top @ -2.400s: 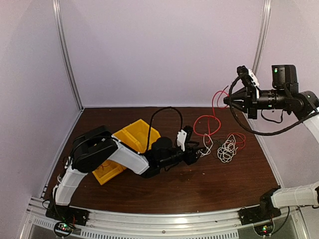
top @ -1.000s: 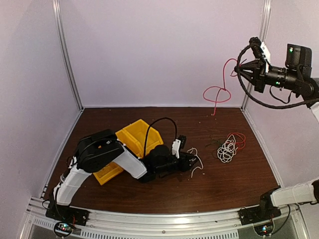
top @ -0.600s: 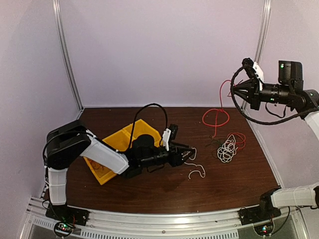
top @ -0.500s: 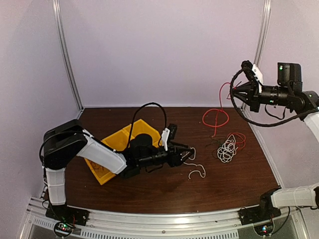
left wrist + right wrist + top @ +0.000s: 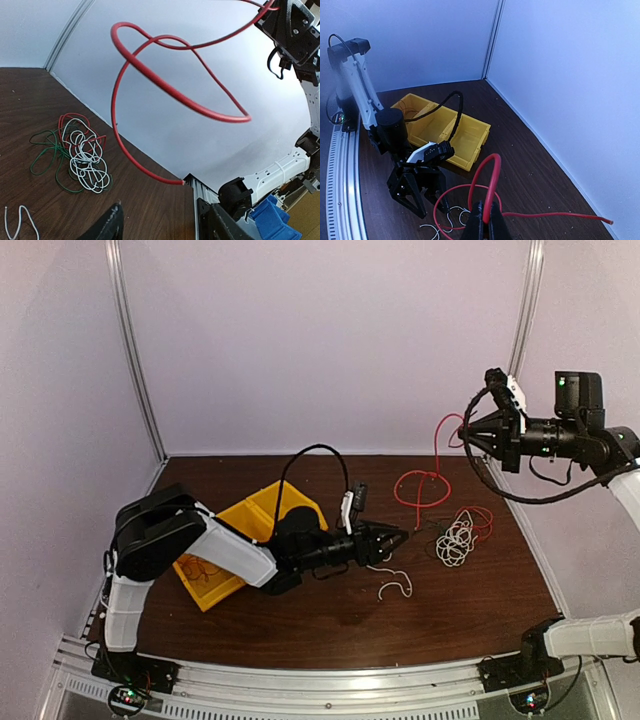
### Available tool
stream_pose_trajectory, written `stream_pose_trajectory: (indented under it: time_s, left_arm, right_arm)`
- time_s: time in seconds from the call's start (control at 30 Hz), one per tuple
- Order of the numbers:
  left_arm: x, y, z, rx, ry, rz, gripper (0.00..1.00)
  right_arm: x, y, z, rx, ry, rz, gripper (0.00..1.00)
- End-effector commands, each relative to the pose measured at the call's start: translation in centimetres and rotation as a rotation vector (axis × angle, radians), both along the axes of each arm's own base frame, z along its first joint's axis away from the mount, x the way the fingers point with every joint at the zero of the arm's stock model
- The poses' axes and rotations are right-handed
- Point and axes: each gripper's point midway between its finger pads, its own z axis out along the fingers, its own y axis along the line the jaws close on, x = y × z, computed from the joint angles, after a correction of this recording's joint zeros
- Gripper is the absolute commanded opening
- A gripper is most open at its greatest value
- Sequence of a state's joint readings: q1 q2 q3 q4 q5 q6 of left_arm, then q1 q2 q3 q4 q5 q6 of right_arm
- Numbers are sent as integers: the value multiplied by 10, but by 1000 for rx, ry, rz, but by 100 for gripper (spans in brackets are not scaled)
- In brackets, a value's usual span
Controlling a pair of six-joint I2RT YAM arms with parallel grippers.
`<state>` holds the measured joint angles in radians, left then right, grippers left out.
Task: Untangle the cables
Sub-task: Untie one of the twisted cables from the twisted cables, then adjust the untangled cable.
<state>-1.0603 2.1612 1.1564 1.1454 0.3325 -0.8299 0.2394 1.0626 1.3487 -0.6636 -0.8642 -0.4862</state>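
Red plastic-coated wire (image 5: 165, 90) hangs in a big loop from my right claw (image 5: 463, 434), which is pinched tight on it high above the far right of the dark wooden worktop (image 5: 330, 625). My left claw (image 5: 397, 537) lies low, spread, with nothing between its fingers. Only its wrist view reveals green strands in the knot of white, red and green wires (image 5: 82, 160) on the worktop; from above they look dark. A short white wire (image 5: 395, 587) lies apart, nearer me. My right wrist view shows the yellow plastic bin (image 5: 470, 150) behind the left claw.
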Motion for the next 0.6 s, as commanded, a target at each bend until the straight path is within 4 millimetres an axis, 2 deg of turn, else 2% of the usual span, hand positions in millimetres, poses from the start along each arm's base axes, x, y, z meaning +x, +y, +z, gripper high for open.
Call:
stream_pose_trajectory:
  time_s: [0.0, 0.1, 0.2, 0.3, 0.43, 0.57]
  left_arm:
    - [-3, 2, 30, -148, 7, -30, 58]
    - [-2, 11, 34, -158, 21, -1, 57]
    - [-2, 24, 27, -129, 60, 19, 58]
    - [-3, 35, 7, -39, 114, 19, 60]
    - [9, 48, -20, 98, 155, 95, 60]
    - [20, 43, -20, 200, 133, 144, 61]
  right_arm:
    - [-14, 2, -6, 15, 20, 48, 0]
    - [-18, 0, -16, -15, 25, 47, 0]
    - [-22, -1, -34, -62, 60, 64, 0]
    - [-30, 0, -52, -103, 96, 98, 1]
    - [-41, 2, -68, -129, 137, 137, 1]
    - [-47, 7, -84, -145, 180, 160, 2]
